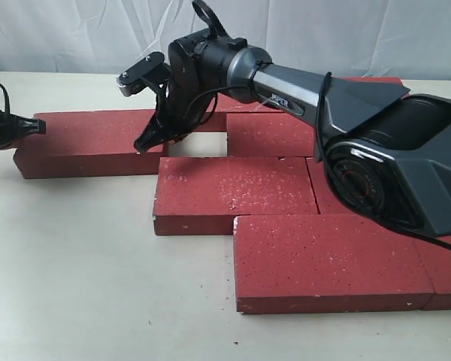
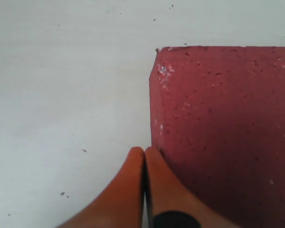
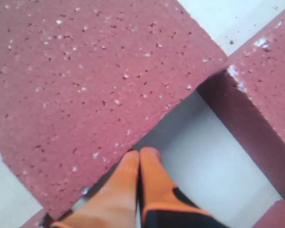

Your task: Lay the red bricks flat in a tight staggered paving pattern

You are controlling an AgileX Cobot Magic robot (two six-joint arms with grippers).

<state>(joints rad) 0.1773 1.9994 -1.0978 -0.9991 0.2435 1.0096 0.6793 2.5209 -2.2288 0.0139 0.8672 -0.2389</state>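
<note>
At opposite ends of the leftmost red brick, we hold our left gripper and right gripper, both pinched fully closed, gripping nothing.

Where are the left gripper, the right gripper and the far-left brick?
left gripper (image 2: pixel 143 157): left wrist view, between its closed orange fingertips.
right gripper (image 3: pixel 139 157): right wrist view, between its closed orange fingertips.
far-left brick (image 1: pixel 90 135): exterior view, middle of its top face.
</note>
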